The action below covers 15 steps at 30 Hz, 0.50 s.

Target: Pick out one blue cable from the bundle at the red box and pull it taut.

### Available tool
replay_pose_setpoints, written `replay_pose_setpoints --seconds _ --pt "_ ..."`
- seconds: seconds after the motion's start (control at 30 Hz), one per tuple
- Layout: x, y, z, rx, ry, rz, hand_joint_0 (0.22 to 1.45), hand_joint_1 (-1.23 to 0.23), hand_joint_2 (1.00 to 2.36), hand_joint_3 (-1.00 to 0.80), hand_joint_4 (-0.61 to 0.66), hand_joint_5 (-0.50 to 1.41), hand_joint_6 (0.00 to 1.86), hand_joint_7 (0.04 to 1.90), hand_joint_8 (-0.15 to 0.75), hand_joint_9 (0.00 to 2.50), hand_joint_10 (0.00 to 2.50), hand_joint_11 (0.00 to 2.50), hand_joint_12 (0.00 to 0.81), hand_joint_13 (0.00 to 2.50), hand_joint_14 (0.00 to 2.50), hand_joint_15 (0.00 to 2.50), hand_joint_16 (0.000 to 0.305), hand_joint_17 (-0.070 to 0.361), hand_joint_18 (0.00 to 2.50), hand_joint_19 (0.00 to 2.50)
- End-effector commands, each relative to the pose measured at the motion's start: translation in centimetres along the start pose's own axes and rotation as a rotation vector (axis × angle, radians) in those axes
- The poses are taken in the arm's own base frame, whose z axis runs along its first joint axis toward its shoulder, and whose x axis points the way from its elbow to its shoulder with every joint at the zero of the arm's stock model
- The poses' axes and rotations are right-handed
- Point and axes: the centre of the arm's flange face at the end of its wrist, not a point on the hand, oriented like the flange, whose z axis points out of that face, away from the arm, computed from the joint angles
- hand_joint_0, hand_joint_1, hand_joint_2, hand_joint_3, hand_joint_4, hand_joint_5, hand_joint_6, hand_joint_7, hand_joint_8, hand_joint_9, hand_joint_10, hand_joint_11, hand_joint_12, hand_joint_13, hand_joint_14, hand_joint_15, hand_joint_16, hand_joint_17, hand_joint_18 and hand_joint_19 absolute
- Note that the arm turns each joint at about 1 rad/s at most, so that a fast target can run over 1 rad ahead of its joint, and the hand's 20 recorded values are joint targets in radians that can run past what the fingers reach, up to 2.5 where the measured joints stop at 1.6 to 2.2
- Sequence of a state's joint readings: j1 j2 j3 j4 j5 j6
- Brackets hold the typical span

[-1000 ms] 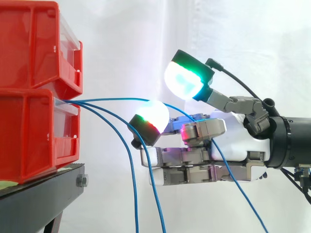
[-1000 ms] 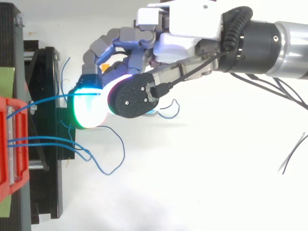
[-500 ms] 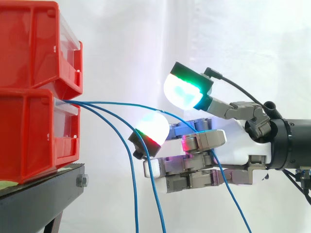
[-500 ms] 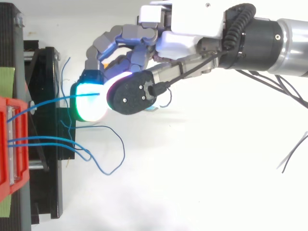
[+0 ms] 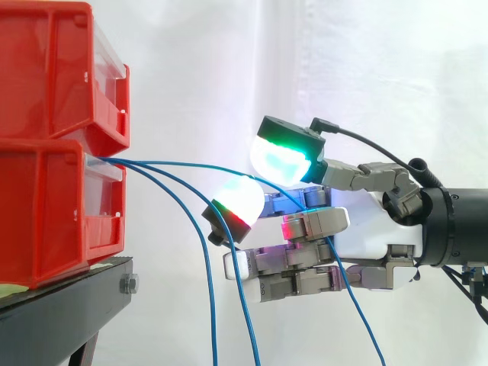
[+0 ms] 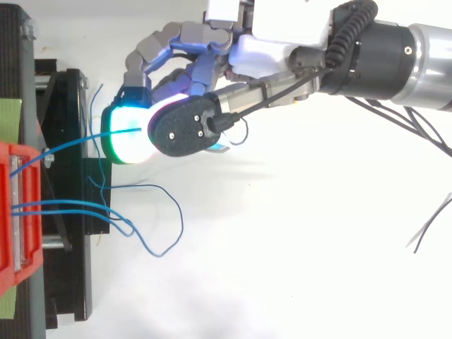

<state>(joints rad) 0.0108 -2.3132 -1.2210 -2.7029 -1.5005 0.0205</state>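
Blue cable near-level — red box to hand.

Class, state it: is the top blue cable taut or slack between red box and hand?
Slack: the cable bows in an arc from the red box to the hand, then hangs loose below it.

Bins on stand at left, cable running right into hand

You will find the red box cut off at the left edge. Blue cables leaving it run off the bottom edge; their ends inside it are hidden.
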Motion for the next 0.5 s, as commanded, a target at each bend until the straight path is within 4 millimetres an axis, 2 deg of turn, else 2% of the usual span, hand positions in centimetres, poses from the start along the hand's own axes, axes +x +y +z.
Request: replay_pose_setpoints --seconds 0.0,0.3,0.47 --pt "-0.01 0.00 0.00 0.000 0.000 -0.001 0.62 -0.64 1.01 -0.31 0.05 -0.24 0.88 0.88 0.203 1.35 0.00 1.69 0.112 0.72 0.01 0.42 0.005 0.012 0.37 0.51" --pt "0.21 -0.01 0.03 0.000 0.001 0.000 0.62 -0.70 1.02 -0.24 -0.07 -0.23 0.90 0.87 0.196 1.34 0.00 1.68 0.108 0.73 0.01 0.43 0.006 0.013 0.38 0.49" --pt "0.33 -0.03 0.02 0.002 0.003 0.000 0.62 -0.73 1.02 -0.26 -0.08 -0.22 0.89 0.89 0.196 1.33 0.00 1.66 0.106 0.72 0.01 0.43 0.006 0.013 0.37 0.50"
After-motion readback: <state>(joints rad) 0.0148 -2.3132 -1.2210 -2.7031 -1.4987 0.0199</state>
